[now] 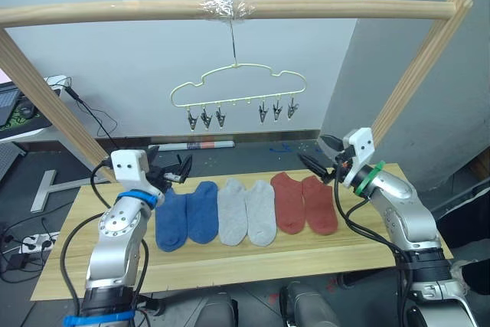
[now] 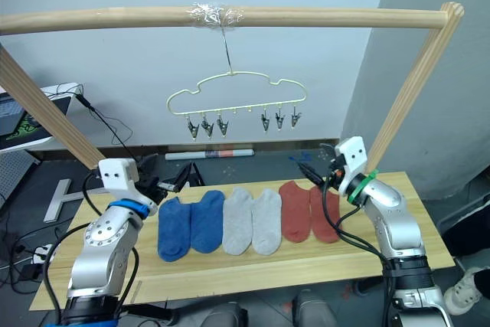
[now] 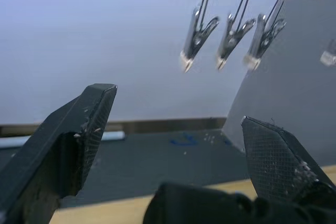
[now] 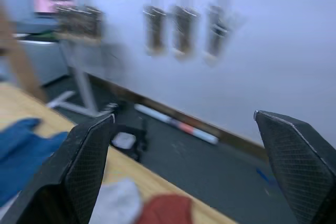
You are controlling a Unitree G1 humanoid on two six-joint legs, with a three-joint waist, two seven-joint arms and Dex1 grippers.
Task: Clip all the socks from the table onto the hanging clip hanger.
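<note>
nothing clipped yet: six socks lie on the desk; left gripper and right gripper hover with jaws wide open, empty. next, i'd guess, grab a sock for the clip hanger.

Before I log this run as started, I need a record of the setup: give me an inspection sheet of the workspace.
Surface: table, light wood, socks along the middle.
Job's things: six socks lying flat in a row, blue pair, grey pair, red pair; hanger on the pole, its six clips bare.
Clutter: nothing seen on the table.
Grippers: left gripper and right gripper open, holding nothing, raised over the table's far edge.
Cables: black cables along both arms; more on the floor at left.
Surroundings: pale wall, dark floor, a tube at the wall's foot.
</note>
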